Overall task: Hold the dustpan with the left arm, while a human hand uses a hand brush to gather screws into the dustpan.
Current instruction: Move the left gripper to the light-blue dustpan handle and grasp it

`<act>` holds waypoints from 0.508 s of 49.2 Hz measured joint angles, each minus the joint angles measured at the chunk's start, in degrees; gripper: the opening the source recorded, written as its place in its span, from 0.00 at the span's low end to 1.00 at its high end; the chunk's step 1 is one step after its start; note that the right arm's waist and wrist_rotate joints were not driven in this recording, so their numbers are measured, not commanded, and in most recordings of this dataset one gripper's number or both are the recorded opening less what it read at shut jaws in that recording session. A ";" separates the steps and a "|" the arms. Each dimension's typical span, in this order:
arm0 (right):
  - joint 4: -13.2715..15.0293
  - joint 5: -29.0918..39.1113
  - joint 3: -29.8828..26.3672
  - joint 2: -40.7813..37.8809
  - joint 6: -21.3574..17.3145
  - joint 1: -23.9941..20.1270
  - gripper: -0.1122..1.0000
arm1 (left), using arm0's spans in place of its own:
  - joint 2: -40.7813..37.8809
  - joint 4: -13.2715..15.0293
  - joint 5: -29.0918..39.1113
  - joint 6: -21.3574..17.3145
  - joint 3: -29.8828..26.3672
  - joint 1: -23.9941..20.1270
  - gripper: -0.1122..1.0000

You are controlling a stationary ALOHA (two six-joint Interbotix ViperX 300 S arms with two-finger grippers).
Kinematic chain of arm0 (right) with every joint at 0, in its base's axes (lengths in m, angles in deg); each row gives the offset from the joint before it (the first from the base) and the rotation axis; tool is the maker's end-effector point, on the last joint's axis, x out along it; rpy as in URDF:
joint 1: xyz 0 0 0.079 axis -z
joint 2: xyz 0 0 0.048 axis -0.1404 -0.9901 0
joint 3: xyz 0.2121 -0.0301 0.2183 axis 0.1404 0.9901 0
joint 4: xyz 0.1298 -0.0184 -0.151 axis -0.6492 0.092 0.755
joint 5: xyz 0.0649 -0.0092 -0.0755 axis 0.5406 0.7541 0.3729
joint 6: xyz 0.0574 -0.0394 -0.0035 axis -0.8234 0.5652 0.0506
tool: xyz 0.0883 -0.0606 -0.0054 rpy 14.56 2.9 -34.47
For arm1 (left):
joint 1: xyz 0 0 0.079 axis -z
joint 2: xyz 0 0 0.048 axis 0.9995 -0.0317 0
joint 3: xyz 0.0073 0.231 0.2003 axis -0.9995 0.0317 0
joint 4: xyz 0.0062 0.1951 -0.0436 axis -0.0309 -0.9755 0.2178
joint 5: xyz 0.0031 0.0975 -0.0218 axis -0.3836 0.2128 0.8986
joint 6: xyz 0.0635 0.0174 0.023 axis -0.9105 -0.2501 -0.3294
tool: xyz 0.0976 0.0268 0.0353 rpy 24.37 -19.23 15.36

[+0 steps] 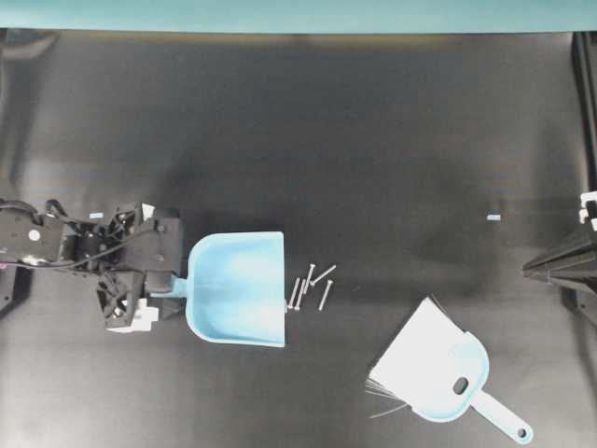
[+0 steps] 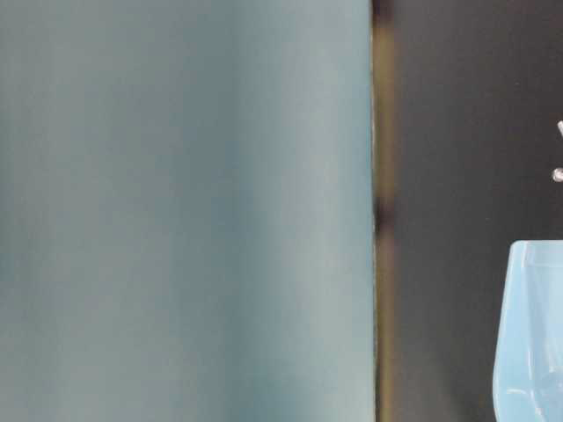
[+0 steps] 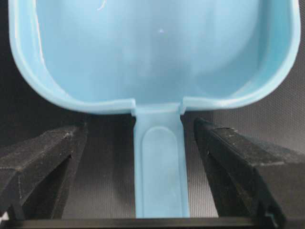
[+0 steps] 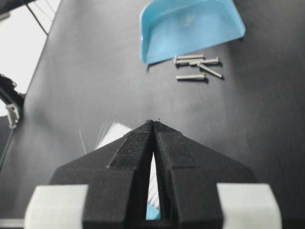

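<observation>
The dustpan (image 1: pixel 238 287) lies flat on the black table (image 1: pixel 308 140), left of centre in the overhead view, its straight wide edge facing right and its short handle pointing left. The left gripper (image 3: pixel 140 143) sits at that handle with its fingers (image 3: pixel 45 157) spread wide. In the left wrist view the handle runs straight up the middle between them, with a clear strip of table showing on each side, so neither finger touches it. The pan is not held.

The screws (image 1: pixel 311 284) lie in a loose cluster just beside the pan's wide edge, on its right. One of them touches or nearly touches the lip. The right wrist view shows four or five, some crossing each other, all on the table outside the pan.

The brush (image 1: pixel 446 378) rests on the table near the lower right of the overhead view, well apart from the screws. Its white bristles fan toward the upper left and its slim handle points to the lower right corner.

The right gripper (image 4: pixel 154 125) is pulled back at the right side, seen in its own camera with the fingers pressed together and nothing between them. It hangs off to the side of the brush, whose bristles show pale behind the fingertips.
</observation>
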 measured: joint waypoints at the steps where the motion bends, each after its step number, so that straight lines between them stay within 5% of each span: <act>1: 0.00 0.00 0.00 0.00 0.00 0.00 0.10 | -0.18 0.00 0.00 0.00 -0.09 0.00 0.89; 17: 0.00 -0.09 0.00 0.00 0.00 0.00 0.10 | -0.97 -0.09 -0.09 0.00 -0.53 0.00 0.84; 25: 0.00 -0.09 0.09 0.00 0.00 0.00 0.10 | -0.97 0.00 -0.09 0.00 -0.62 -0.18 0.59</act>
